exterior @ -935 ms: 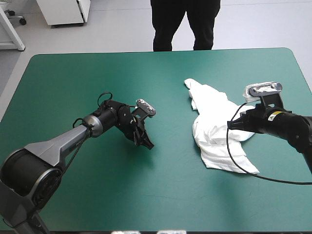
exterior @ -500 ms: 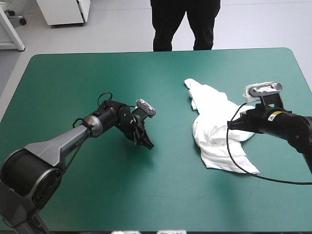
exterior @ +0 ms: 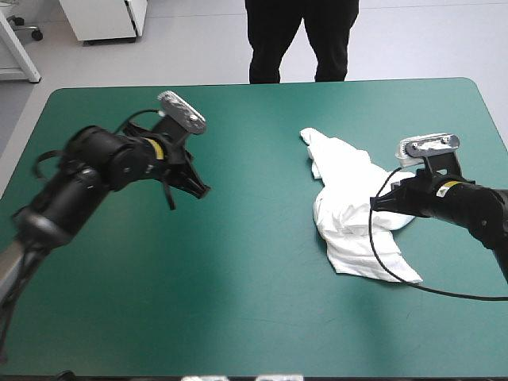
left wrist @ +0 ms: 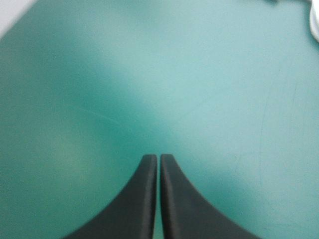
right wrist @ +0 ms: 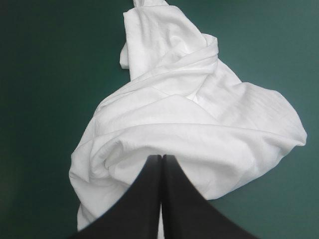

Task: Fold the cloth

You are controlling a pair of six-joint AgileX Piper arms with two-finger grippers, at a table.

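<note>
**Crumpled T-shirt at three o'clock, both pairs of fingers clenched**

Seen from above, the T-shirt (exterior: 353, 214) lies as a crumpled white heap on the teal-green worktop (exterior: 254, 317), at about three o'clock from its centre. The heap is long and uneven. A narrow, twisted end points toward eleven o'clock. The bulk bunches in the middle, and a flatter flap trails off toward five o'clock. All of it rests on the cover, well inside the edges.

The right gripper (exterior: 382, 203) sits at the heap's three o'clock side, its arm reaching in from the worktop's right edge. In its own wrist view the black fingers (right wrist: 149, 199) are pressed together into one pointed arch. Their tips hover well above the shirt, and the rest of the cloth spreads ahead of them, narrowing to the twisted end farthest off. No cloth is nipped between the tips.

The left gripper (exterior: 200, 190) is at about ten o'clock from the worktop's centre, well apart from the shirt, with its tips aimed toward four o'clock. Its wrist view shows its fingers (left wrist: 142, 199) clenched too, meeting at the middle and grasping nothing, with bare teal-green cover ahead of them. A sliver of the white shirt shows far ahead and off to one side.
</note>
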